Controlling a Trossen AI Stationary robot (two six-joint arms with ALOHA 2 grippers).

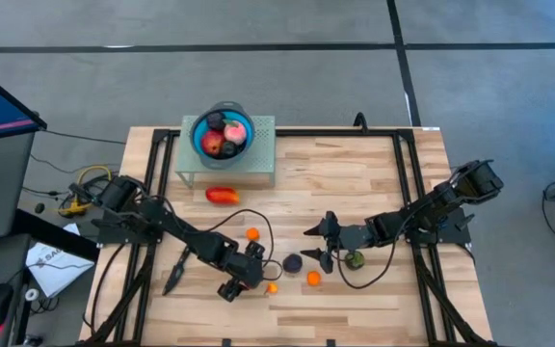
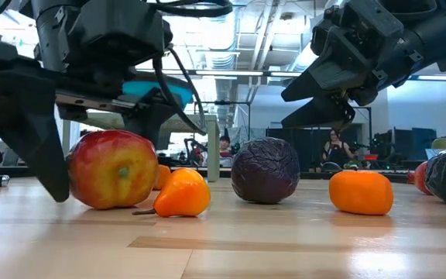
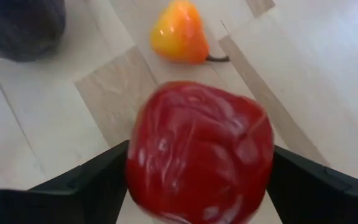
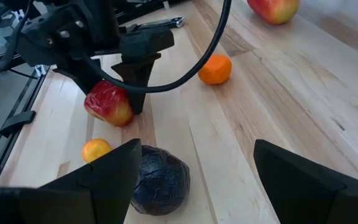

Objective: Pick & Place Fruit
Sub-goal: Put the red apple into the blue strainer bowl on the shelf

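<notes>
Perhaps glossy, rounded red apple (image 3: pixel 199 152)

red apple (image 3: pixel 199 152): lower part cut off by frame edge; purple fruit (image 3: pixel 18 25): blurred, cropped at corner

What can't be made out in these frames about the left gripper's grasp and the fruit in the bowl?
- Red apple contact: left wrist view shows the fingers flanking it, but touching or not is unclear.
- Left gripper, high view: it covers the apple.
- Blue bowl, high view: dark fruit too small to identify; absent from other views.
</notes>
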